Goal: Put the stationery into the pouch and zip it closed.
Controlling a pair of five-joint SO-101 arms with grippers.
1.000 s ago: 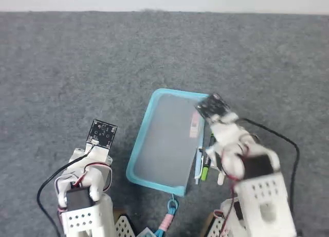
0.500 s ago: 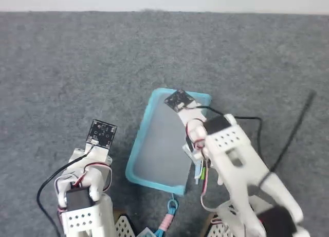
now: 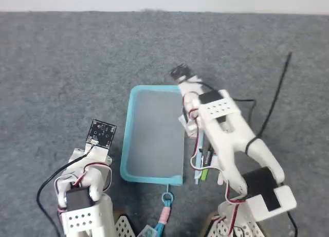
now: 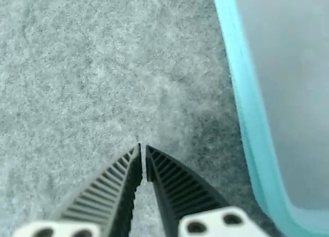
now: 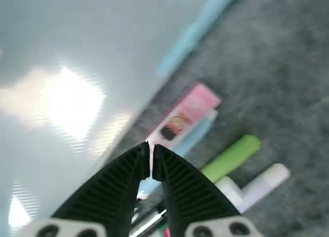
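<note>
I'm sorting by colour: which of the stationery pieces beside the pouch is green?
The green marker, lying between the pink-labelled piece and the white tube. It alone has a bright green body.

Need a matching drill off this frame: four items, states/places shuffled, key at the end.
1 pouch
2 green pen
3 left gripper
4 pull cord

A shut, over bare carpet
B pink, trailing off one short end of the pouch
C teal rim, lying flat
D outside the pouch, along its long side

Pairs: 1-C, 2-D, 3-A, 4-B
</note>
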